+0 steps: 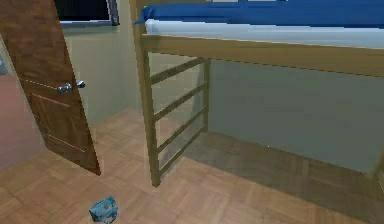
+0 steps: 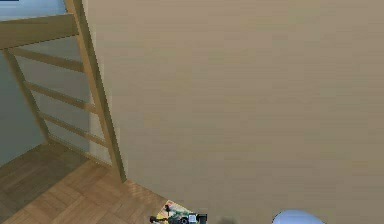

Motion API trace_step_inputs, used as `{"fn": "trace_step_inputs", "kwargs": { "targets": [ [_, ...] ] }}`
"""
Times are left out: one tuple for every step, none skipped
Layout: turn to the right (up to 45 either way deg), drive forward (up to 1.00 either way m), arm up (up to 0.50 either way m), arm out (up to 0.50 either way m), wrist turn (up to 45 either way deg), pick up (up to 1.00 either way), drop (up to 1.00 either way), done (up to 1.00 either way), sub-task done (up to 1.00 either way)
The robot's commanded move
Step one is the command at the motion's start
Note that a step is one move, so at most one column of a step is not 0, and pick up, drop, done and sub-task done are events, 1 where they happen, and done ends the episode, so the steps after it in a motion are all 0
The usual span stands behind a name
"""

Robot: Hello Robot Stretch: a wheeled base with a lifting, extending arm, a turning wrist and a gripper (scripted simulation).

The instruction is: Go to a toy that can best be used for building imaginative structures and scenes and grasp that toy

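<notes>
While the door (image 1: 55,85) stands open, a bluish object (image 1: 104,210) lies nearby.

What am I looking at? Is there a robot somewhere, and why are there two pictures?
Both pictures come from cameras on a wheeled robot with one arm, driving around a pretend computer house. The forward view looks ahead. It shows a brown wooden door with a silver handle, a tall wooden-framed bed with a blue mattress, its wooden ladder, and a small blue-grey lump on the wooden floor. The arm side view looks sideways at a plain beige wall. By that wall, behind the robot's own dark gripper, lies a flat light thing with coloured specks. It might be the toy, but I can't tell.
</notes>
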Motion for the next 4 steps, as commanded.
{"fn": "trace_step_inputs", "kwargs": {
  "targets": [
    [0.0,0.0,0.0,0.0,45.0,0.0,0.0,0.0,0.0],
    [0.0,0.0,0.0,0.0,6.0,0.0,0.0,0.0,0.0],
    [0.0,0.0,-0.3,0.0,0.0,0.0,0.0,0.0,0.0],
    [0.0,0.0,0.0,0.0,0.0,1.0,0.0,0.0,0.0]
  ]
}}
